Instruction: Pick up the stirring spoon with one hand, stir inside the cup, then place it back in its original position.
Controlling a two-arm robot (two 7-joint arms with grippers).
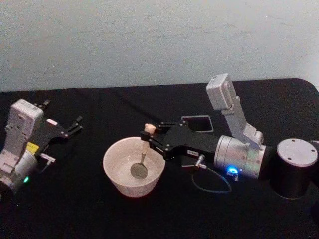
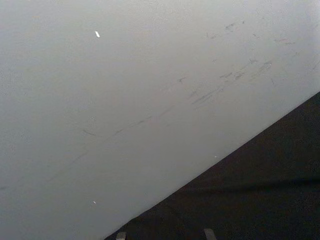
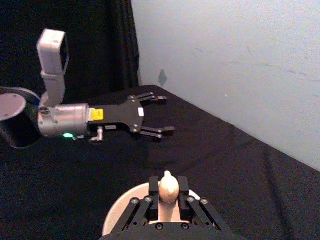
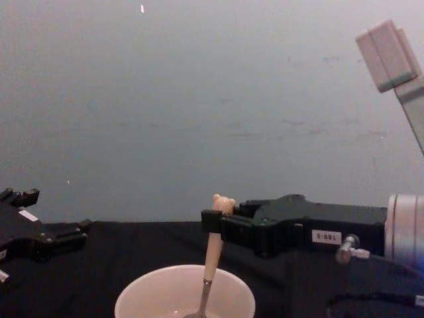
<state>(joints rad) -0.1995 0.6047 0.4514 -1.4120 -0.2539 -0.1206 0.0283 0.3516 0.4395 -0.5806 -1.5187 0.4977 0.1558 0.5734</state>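
Right end effector (image 1: 151,137) clenched on stirring spoon (image 1: 139,171) handle, centre frame. Spoon's metal end down inside cup (image 1: 128,188), lower centre. Left end effector (image 1: 63,112) released, idle, left edge.

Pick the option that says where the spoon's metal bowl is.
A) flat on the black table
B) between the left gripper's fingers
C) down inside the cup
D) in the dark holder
C: the right gripper holds the stirring spoon by its handle, its metal bowl down inside the cup.
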